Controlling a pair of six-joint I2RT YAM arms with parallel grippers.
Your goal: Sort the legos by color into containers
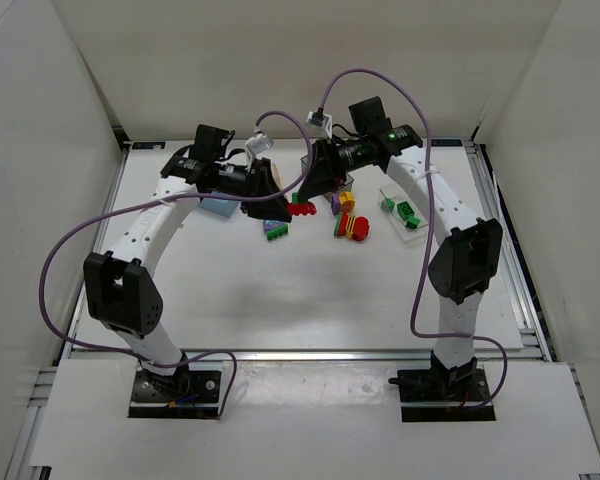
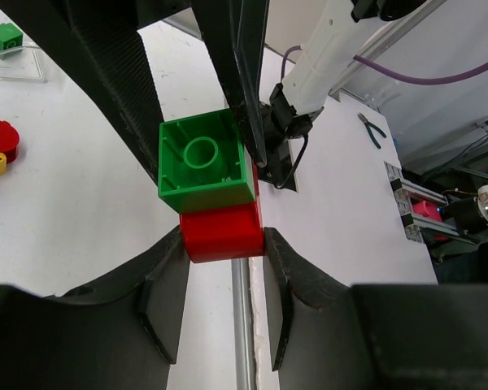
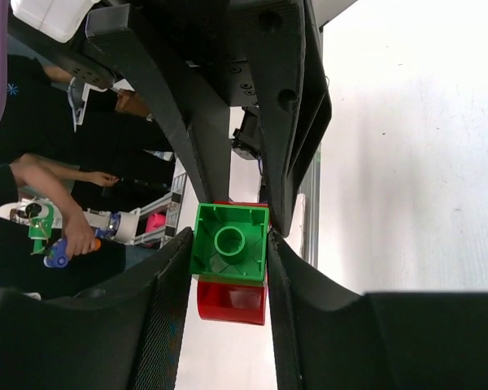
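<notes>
A green brick [image 2: 205, 162] is stuck to a red brick [image 2: 222, 233], and both grippers hold this clump in the air. My left gripper [image 2: 224, 237] is shut on the red brick. My right gripper [image 3: 228, 248] is shut on the green brick [image 3: 229, 244], with the red brick [image 3: 232, 301] beside it. In the top view the two grippers [image 1: 280, 200] [image 1: 318, 192] meet over the table's far middle, and the red brick [image 1: 302, 208] shows between them. A clear bin [image 1: 420, 226] at the right holds green bricks [image 1: 407, 212]. A light blue bin [image 1: 218, 207] sits under the left arm.
A green-and-purple clump [image 1: 276, 230] lies below the grippers. A red, yellow and green clump [image 1: 350, 222] lies to the right of it. A dark bin [image 1: 308, 166] is partly hidden behind the right gripper. White walls surround the table.
</notes>
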